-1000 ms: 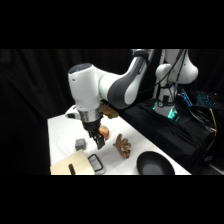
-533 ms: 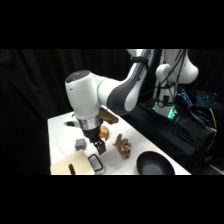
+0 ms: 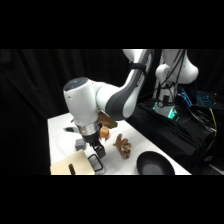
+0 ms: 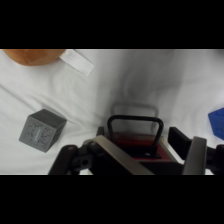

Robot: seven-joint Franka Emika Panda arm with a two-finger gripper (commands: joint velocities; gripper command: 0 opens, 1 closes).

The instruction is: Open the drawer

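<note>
From where I stand the white arm bends low over the near left part of the white table (image 3: 57,130), and its gripper (image 3: 97,150) hangs just above the drawer's black loop handle (image 4: 134,131), which stands up from the reddish front of the drawer (image 4: 145,147). The drawer belongs to the pale wooden cabinet (image 3: 70,165) at the table's front edge. Looking past the wrist, one finger (image 4: 192,150) sits to the right of the handle and the other (image 4: 120,159) runs below and to its left, so the jaws stand apart with the loop between them, not yet pinched. A small grey cube (image 4: 42,130) rests nearby, a brown knobbly object (image 3: 122,146) and a black bowl (image 3: 155,164) lie farther along the table. I judge the approach nearly finished; clamping the handle and pulling the drawer out remain, and I cannot tell whether it has slid at all
</note>
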